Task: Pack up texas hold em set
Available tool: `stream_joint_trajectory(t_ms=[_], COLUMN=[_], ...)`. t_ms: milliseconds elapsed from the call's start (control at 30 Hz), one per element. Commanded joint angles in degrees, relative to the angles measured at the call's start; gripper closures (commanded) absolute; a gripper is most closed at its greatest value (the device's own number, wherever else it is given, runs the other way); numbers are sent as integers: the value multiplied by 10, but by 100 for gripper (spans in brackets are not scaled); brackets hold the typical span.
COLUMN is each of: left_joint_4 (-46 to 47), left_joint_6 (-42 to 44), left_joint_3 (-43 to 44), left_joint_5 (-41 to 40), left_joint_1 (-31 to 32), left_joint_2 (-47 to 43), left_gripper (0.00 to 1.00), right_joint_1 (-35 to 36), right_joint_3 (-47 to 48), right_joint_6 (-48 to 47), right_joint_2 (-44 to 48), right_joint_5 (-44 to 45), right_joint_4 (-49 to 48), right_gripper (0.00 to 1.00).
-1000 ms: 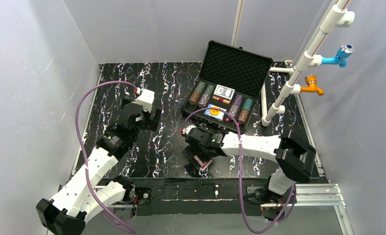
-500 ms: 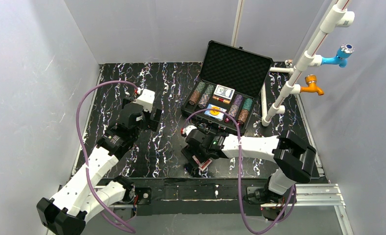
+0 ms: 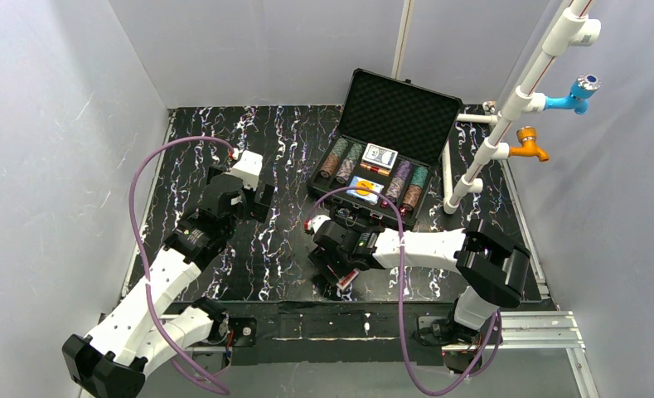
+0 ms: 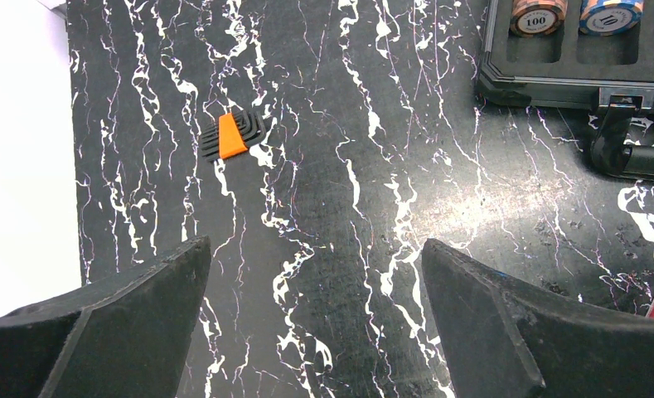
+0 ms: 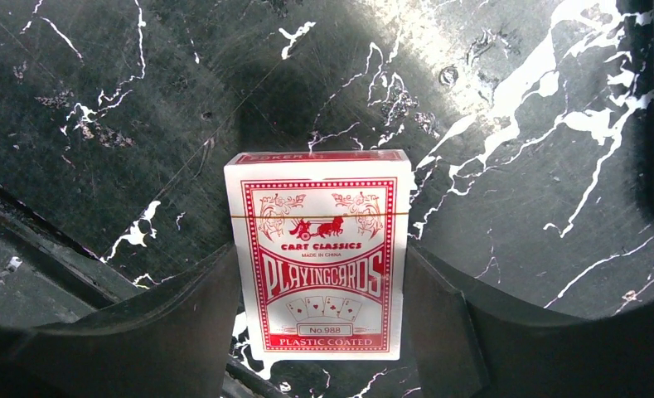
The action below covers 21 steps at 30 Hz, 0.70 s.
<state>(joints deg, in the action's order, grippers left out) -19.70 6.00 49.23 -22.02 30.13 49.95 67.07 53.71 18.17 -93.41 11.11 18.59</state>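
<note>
We see left claw (image 4: pixel 315 247) wide open, right claw (image 5: pixel 323 261) straddling red deck (image 5: pixel 321 290), clamped or not we cannot tell, case (image 4: pixel 555 79) cropped.

Overhead wide; wrists close; left shares case (image 4: pixel 547 73)

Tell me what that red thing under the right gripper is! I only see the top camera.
Observer: A red card deck, lying flat on the table; its box reads Playing Cards.
Operator: Is it grabbed?
Observer: The right gripper has a finger along each long side; whether they squeeze it, I cannot tell.
Operator: And the other arm?
Observer: The left gripper is wide open, holding nothing; an orange-and-black hex key set lies ahead of it.
</note>
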Motion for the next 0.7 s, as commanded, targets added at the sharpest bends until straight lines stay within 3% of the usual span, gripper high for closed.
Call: stream_joint_trajectory(t_ms=[0, 133, 300, 667], left_joint_4=[0, 0, 0, 1], left_joint_6=[4, 5, 5, -5], left_joint_3=[4, 3, 3, 3], left_joint_5=[-6, -6, -6, 3], left_joint_1=[2, 2, 2, 2], left_joint_2=[-2, -2, -2, 13], left_gripper=[1, 1, 1, 0], right_joint_1=[-1, -2, -6, -90], right_joint_3=[-8, 9, 59, 222], right_joint_6=[-19, -40, -93, -248], right_joint_2=[-10, 2, 24, 69], right_joint_5=[-20, -16, -29, -84], right_joint_4=[-13, 8, 52, 152], right_gripper=[45, 60, 68, 70])
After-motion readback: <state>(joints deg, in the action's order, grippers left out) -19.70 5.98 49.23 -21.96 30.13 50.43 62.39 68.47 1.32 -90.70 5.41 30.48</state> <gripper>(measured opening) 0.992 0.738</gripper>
